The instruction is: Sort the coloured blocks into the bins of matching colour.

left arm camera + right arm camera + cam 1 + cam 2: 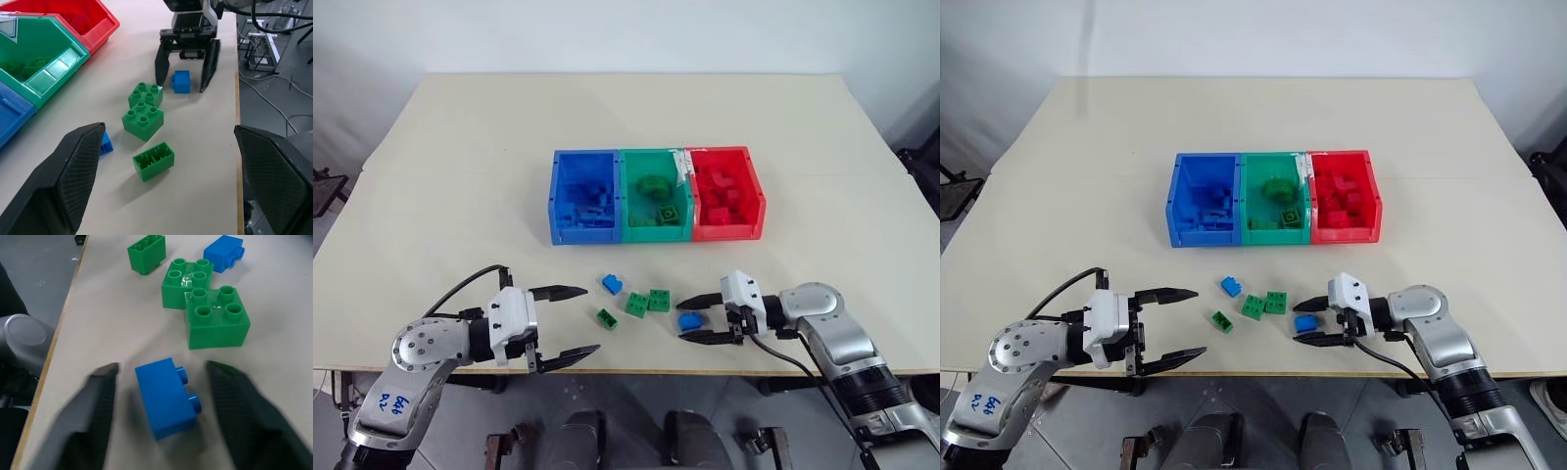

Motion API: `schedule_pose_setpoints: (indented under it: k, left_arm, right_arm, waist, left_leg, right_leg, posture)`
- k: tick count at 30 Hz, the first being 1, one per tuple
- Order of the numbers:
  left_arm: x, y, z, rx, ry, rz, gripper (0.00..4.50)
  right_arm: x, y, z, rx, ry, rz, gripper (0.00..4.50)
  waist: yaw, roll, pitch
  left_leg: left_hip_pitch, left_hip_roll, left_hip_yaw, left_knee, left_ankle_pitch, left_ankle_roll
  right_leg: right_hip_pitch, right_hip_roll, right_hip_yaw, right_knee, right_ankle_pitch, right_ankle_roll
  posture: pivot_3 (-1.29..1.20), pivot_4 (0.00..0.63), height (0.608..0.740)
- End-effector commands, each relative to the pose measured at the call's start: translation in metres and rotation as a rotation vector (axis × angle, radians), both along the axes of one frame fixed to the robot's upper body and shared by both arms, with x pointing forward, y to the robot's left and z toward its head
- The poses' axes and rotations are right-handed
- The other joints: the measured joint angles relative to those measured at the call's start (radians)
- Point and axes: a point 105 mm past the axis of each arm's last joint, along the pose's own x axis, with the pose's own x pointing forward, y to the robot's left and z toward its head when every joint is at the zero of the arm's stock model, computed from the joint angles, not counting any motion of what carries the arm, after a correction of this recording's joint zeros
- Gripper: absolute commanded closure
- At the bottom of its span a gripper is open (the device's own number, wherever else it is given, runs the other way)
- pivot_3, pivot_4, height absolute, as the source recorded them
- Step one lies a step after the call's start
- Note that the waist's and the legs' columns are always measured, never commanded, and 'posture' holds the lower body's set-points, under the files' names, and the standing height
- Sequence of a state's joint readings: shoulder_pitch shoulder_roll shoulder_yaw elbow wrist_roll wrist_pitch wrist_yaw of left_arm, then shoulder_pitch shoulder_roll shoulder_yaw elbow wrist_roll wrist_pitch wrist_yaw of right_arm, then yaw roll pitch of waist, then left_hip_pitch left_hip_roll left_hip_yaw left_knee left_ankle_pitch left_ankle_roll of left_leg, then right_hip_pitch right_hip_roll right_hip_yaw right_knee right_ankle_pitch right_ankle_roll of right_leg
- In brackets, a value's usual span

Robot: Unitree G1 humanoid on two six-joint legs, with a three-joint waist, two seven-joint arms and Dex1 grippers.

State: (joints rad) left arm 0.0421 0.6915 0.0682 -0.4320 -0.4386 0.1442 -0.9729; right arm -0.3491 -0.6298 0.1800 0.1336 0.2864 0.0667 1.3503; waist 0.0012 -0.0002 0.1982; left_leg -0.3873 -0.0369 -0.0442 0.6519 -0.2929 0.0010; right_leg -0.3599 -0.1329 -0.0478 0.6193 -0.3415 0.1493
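Five coloured blocks lie near the table's front edge: a blue one (pixel 612 284), three green ones (pixel 607 318) (pixel 636 305) (pixel 659 300), and a second blue one (pixel 689 320) on its side. My right gripper (pixel 683 319) is open, one finger on each side of that second blue block (pixel 166 396), with a gap at each side. My left gripper (pixel 590 319) stands wide open just left of the blocks, holding nothing. The joined bins sit at mid-table: blue (pixel 582 235), green (pixel 656 233), red (pixel 729 231), each holding bricks of its own colour.
The table's front edge (pixel 636 370) runs just in front of both grippers. Bare tabletop lies between the blocks and the bins. A white label (pixel 681 166) sticks to the rim between the green and red bins.
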Motion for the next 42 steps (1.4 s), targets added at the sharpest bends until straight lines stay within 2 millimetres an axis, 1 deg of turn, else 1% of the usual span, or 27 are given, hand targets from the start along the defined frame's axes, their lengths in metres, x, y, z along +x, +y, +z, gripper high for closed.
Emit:
schedule_pose_setpoints:
  k: [1,3,7,9,10,13,14,15,17,18,19,20,22,26,27,28,29,32,34,36,37,40,41,42]
  left_arm:
    - [-0.001,0.003,0.011,-0.005,-0.048,0.002,0.00]
    - [0.000,0.007,0.010,-0.013,-0.049,0.038,0.00]
    - [0.001,0.019,0.008,-0.033,-0.048,0.133,0.00]
    - [0.002,0.030,0.008,-0.065,-0.045,0.223,0.00]
    - [0.001,0.043,0.009,-0.094,-0.046,0.309,0.00]
    - [-0.004,0.065,0.009,-0.134,-0.053,0.463,0.00]
    - [-0.006,0.071,0.009,-0.140,-0.056,0.503,0.00]
    - [-0.009,0.078,0.009,-0.148,-0.058,0.548,0.00]
    - [-0.013,0.084,0.008,-0.154,-0.059,0.592,0.00]
    - [-0.014,0.085,0.007,-0.151,-0.061,0.602,0.00]
    - [-0.014,0.086,0.007,-0.149,-0.064,0.608,0.00]
    - [-0.014,0.086,0.007,-0.150,-0.067,0.615,0.00]
    - [-0.013,0.086,0.007,-0.153,-0.073,0.622,0.00]
    - [-0.012,0.084,0.008,-0.152,-0.083,0.619,0.00]
    - [-0.012,0.083,0.008,-0.152,-0.085,0.618,0.00]
    - [-0.013,0.083,0.009,-0.153,-0.087,0.616,0.00]
    - [-0.013,0.082,0.009,-0.153,-0.088,0.613,0.00]
    - [-0.012,0.079,0.010,-0.152,-0.088,0.595,0.00]
    - [-0.012,0.075,0.010,-0.150,-0.085,0.570,0.00]
    - [-0.010,0.071,0.010,-0.147,-0.082,0.535,0.00]
    - [-0.008,0.067,0.010,-0.143,-0.080,0.511,0.00]
    - [-0.002,0.055,0.009,-0.124,-0.072,0.432,0.00]
    - [-0.001,0.053,0.008,-0.119,-0.070,0.416,0.00]
    - [0.002,0.047,0.007,-0.111,-0.065,0.379,0.00]
  right_arm:
    - [0.002,0.000,0.003,0.009,-0.022,0.006,2.97]
    - [0.003,0.001,0.009,0.037,-0.042,0.015,3.58]
    - [0.005,0.007,0.032,0.164,-0.070,0.042,3.57]
    - [0.008,0.014,0.046,0.212,-0.073,0.047,3.57]
    - [0.015,0.027,0.063,0.263,-0.076,0.033,3.57]
    - [0.034,0.056,0.097,0.357,-0.072,-0.031,3.57]
    - [0.042,0.068,0.109,0.371,-0.075,-0.053,3.57]
    - [0.047,0.082,0.120,0.348,-0.111,-0.044,3.57]
    - [0.055,0.105,0.139,0.325,-0.162,-0.050,3.57]
    - [0.066,0.117,0.151,0.343,-0.174,-0.104,3.57]
    - [0.074,0.125,0.159,0.354,-0.170,-0.147,3.57]
    - [0.080,0.134,0.163,0.362,-0.174,-0.167,3.57]
    - [0.093,0.148,0.163,0.344,-0.202,-0.211,3.57]
    - [0.113,0.160,0.162,0.333,-0.237,-0.276,3.57]
    - [0.115,0.162,0.163,0.337,-0.239,-0.279,3.22]
    - [0.117,0.163,0.163,0.342,-0.237,-0.278,2.81]
    - [0.118,0.163,0.163,0.343,-0.236,-0.275,2.57]
    - [0.120,0.160,0.163,0.354,-0.242,-0.272,1.48]
    - [0.118,0.150,0.165,0.367,-0.243,-0.251,0.79]
    - [0.112,0.134,0.165,0.382,-0.255,-0.216,0.08]
    - [0.108,0.122,0.164,0.385,-0.262,-0.196,0.01]
    - [0.091,0.086,0.155,0.379,-0.270,-0.139,0.01]
    - [0.088,0.079,0.153,0.375,-0.270,-0.134,0.01]
    - [0.084,0.062,0.147,0.361,-0.263,-0.149,0.01]
  waist:
    - [0.000,0.000,0.000]
    - [-0.001,0.000,0.000]
    - [-0.004,0.000,0.000]
    - [-0.005,0.000,0.000]
    - [-0.007,0.000,0.000]
    - [-0.022,0.000,0.000]
    - [-0.022,0.000,0.000]
    - [-0.023,0.000,0.000]
    - [-0.025,0.000,0.000]
    - [-0.024,0.000,0.000]
    - [-0.023,0.000,0.000]
    - [-0.024,0.000,0.000]
    - [-0.023,-0.001,-0.001]
    - [-0.027,-0.002,-0.001]
    - [-0.030,-0.002,-0.001]
    - [-0.032,-0.002,-0.001]
    - [-0.033,-0.002,-0.001]
    - [-0.035,-0.002,-0.001]
    - [-0.036,-0.002,-0.001]
    - [-0.033,-0.002,-0.001]
    - [-0.030,-0.002,-0.001]
    - [-0.014,-0.002,-0.001]
    - [-0.011,-0.002,-0.001]
    - [-0.011,-0.002,-0.001]
  left_leg:
    - [0.000,0.000,0.000,0.000,0.000,0.000]
    - [0.000,0.000,0.000,0.000,0.000,0.000]
    - [0.000,0.000,0.000,-0.001,0.000,0.000]
    - [0.000,0.001,0.000,-0.001,0.000,0.000]
    - [0.000,0.001,0.001,-0.001,0.000,0.000]
    - [0.000,0.002,0.001,-0.001,0.000,-0.001]
    - [0.000,0.003,0.001,-0.001,0.000,-0.002]
    - [0.000,0.003,0.000,-0.001,0.000,-0.003]
    - [-0.001,0.002,0.001,-0.001,0.000,-0.003]
    - [-0.002,0.002,0.001,-0.002,0.000,-0.003]
    - [-0.003,0.002,0.001,-0.001,0.000,-0.003]
    - [-0.004,0.002,0.001,-0.002,0.000,-0.003]
    - [-0.005,0.000,0.000,-0.003,0.000,-0.003]
    - [-0.006,-0.001,0.000,-0.003,-0.001,-0.001]
    - [-0.007,-0.002,0.001,-0.003,0.000,0.000]
    - [-0.007,-0.001,0.001,-0.003,0.000,0.000]
    - [-0.009,-0.001,0.001,-0.004,0.000,0.000]
    - [-0.009,0.001,0.001,-0.005,0.000,-0.001]
    - [-0.009,0.001,0.001,-0.005,0.000,-0.001]
    - [-0.010,0.001,0.001,-0.005,0.000,-0.001]
    - [-0.010,0.001,0.001,-0.004,-0.001,-0.001]
    - [-0.012,-0.001,-0.002,-0.003,-0.001,0.000]
    - [-0.012,-0.001,-0.001,-0.002,-0.001,0.000]
    - [-0.013,-0.001,-0.001,-0.002,-0.001,0.001]
  right_leg:
    - [0.000,0.000,0.000,0.000,0.000,0.000]
    - [0.000,0.000,0.000,0.000,0.000,0.000]
    - [-0.001,0.001,0.000,0.000,0.000,0.000]
    - [-0.001,0.000,0.000,0.000,0.000,0.000]
    - [-0.001,0.000,0.000,0.000,0.000,0.000]
    - [-0.002,0.001,0.001,0.001,0.000,0.000]
    - [-0.003,0.001,0.001,0.002,0.000,0.000]
    - [-0.003,0.001,0.000,0.002,0.000,-0.001]
    - [-0.006,0.001,0.001,0.003,0.000,-0.001]
    - [-0.008,0.001,0.002,0.005,0.000,-0.001]
    - [-0.010,0.001,0.001,0.006,-0.001,-0.002]
    - [-0.011,0.000,0.001,0.007,0.000,-0.002]
    - [-0.014,0.000,0.001,0.009,0.000,-0.004]
    - [-0.015,-0.001,0.001,0.010,0.002,-0.006]
    - [-0.016,-0.001,0.002,0.010,0.002,-0.006]
    - [-0.016,-0.001,0.002,0.010,0.002,-0.006]
    - [-0.016,0.000,0.001,0.011,0.002,-0.006]
    - [-0.017,0.002,0.000,0.011,0.002,-0.006]
    - [-0.017,0.002,0.000,0.011,0.002,-0.006]
    - [-0.017,0.002,0.000,0.010,0.002,-0.006]
    - [-0.017,0.002,0.000,0.010,0.002,-0.006]
    - [-0.016,0.001,-0.001,0.010,0.002,-0.006]
    - [-0.016,0.001,-0.001,0.009,0.003,-0.006]
    - [-0.016,0.001,-0.001,0.009,0.003,-0.005]
  posture:
    - [0.00,0.150,0.740]
    - [0.00,0.150,0.740]
    - [0.00,0.150,0.740]
    - [0.00,0.150,0.740]
    - [0.00,0.150,0.740]
    - [0.00,0.150,0.740]
    - [0.00,0.150,0.740]
    - [0.00,0.150,0.740]
    - [0.00,0.150,0.740]
    - [0.00,0.150,0.740]
    - [0.00,0.150,0.740]
    - [0.00,0.150,0.740]
    - [0.00,0.150,0.740]
    - [0.00,0.150,0.740]
    - [0.00,0.150,0.740]
    - [0.00,0.150,0.740]
    - [0.00,0.150,0.740]
    - [0.00,0.150,0.740]
    - [0.00,0.150,0.740]
    - [0.00,0.150,0.740]
    - [0.00,0.150,0.740]
    - [0.00,0.150,0.740]
    - [0.00,0.150,0.740]
    - [0.00,0.150,0.740]
